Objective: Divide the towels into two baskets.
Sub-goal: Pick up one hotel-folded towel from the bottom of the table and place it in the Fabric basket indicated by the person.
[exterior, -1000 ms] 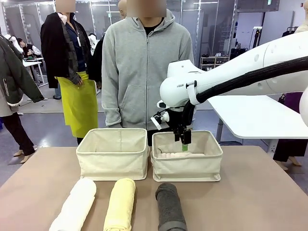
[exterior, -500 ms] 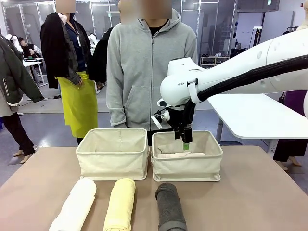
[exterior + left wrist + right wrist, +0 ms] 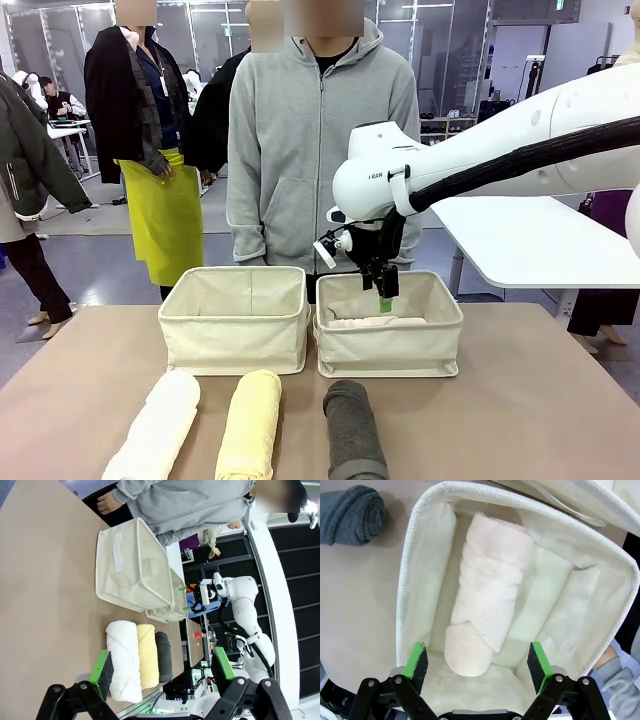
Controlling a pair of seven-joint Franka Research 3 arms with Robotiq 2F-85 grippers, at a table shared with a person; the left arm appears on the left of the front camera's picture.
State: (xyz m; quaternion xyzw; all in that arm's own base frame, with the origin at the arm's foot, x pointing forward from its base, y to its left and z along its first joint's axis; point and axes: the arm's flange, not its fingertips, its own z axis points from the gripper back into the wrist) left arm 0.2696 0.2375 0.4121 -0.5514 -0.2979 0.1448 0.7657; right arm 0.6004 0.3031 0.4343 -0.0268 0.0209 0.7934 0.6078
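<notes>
Two cream baskets stand side by side, the left basket (image 3: 235, 320) and the right basket (image 3: 390, 340). A pale pink towel (image 3: 487, 612) lies lengthwise in the right basket, its top just showing over the rim (image 3: 365, 322). My right gripper (image 3: 385, 295) hangs open just above it, and nothing is between its fingers in the right wrist view (image 3: 477, 657). On the table in front lie the white towel (image 3: 160, 425), the pale yellow towel (image 3: 250, 425) and the dark grey towel (image 3: 353, 430). My left gripper (image 3: 162, 667) is open, off to the side of the white towel (image 3: 122, 660).
A person in a grey hoodie (image 3: 320, 150) stands close behind the baskets at the far edge. A white table (image 3: 540, 240) stands beyond the right side. Other people stand at the back left. Bare tabletop (image 3: 540, 400) lies right of the grey towel.
My right gripper has opened fully and lifted a little above the right basket, leaving the pink towel inside. The person has shifted slightly to the right.
</notes>
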